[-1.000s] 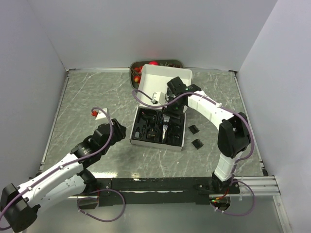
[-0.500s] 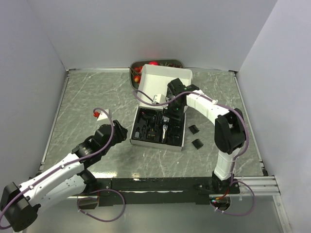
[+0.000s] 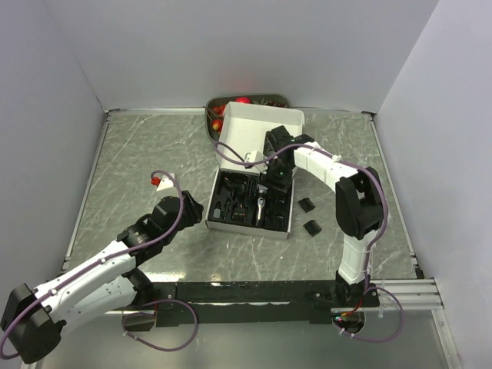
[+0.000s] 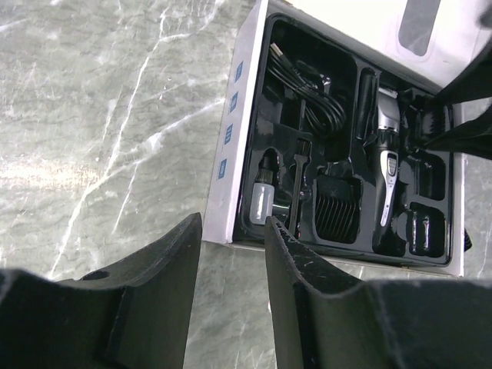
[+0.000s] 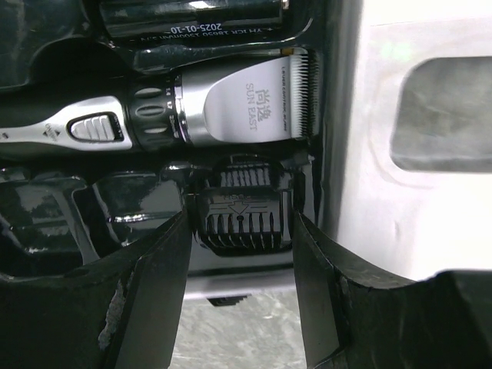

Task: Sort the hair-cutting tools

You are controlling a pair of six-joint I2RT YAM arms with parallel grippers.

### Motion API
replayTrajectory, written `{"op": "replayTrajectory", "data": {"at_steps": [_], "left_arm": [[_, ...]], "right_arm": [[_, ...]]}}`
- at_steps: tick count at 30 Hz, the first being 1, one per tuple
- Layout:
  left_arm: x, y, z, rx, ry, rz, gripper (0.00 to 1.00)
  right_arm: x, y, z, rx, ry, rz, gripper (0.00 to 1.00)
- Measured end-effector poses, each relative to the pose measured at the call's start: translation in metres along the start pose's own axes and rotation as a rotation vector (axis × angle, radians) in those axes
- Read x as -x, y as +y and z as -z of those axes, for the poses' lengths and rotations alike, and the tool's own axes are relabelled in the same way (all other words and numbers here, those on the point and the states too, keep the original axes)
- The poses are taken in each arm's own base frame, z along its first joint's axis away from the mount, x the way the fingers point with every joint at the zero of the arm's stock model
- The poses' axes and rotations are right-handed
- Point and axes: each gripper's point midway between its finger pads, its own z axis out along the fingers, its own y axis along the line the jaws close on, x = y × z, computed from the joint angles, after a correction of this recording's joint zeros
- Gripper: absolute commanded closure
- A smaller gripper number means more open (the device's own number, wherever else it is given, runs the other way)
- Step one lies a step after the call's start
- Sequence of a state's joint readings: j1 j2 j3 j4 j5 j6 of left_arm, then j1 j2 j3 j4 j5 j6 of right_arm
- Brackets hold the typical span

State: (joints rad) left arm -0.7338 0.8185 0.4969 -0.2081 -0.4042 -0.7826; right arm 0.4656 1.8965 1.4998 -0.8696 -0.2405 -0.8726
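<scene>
The open white box (image 3: 254, 123) holds a black insert tray (image 3: 231, 215) with the slim black-and-silver clipper (image 5: 192, 115), also in the left wrist view (image 4: 387, 146), and a comb guard (image 4: 338, 207). My right gripper (image 3: 278, 178) is over the tray's far right corner. Its fingers (image 5: 165, 254) press both sides of a black comb guard (image 5: 242, 219) right beside the clipper's blade. Two more comb guards (image 3: 307, 204) (image 3: 313, 227) lie on the table right of the box. My left gripper (image 4: 231, 223) is open and empty, just off the box's near left corner (image 3: 194, 207).
A grey tray of red fruit (image 3: 269, 98) stands behind the box against the back wall. The box lid stands open at the far side. A coiled black cable (image 4: 315, 108) and a small bottle (image 4: 264, 196) lie in the insert. White walls close in the marbled table (image 3: 138, 154).
My right gripper has come down and nearer onto the tray's far right corner. My left gripper has barely moved.
</scene>
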Motion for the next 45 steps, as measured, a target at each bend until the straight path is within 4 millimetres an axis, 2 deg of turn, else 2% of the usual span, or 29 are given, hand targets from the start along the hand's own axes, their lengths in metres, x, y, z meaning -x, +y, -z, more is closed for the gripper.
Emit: {"op": "replayTrajectory", "data": {"at_steps": [3,25,45], "left_arm": [[0.0007,-0.0008,-0.0001,-0.003,-0.003,0.001,0.56],[-0.0017,-0.0022,-0.0004,-0.013,0.007,0.000,0.56],[-0.0024,-0.0053,-0.0016,-0.025,0.011,0.002,0.55]], "right_arm": [[-0.0023,0.0009,-0.0053,0.014,0.006,-0.006,0.49],[-0.0037,-0.0040,-0.0036,-0.006,0.012,-0.020,0.46],[-0.0054,-0.0050,-0.0021,-0.013,0.022,-0.032,0.35]]}}
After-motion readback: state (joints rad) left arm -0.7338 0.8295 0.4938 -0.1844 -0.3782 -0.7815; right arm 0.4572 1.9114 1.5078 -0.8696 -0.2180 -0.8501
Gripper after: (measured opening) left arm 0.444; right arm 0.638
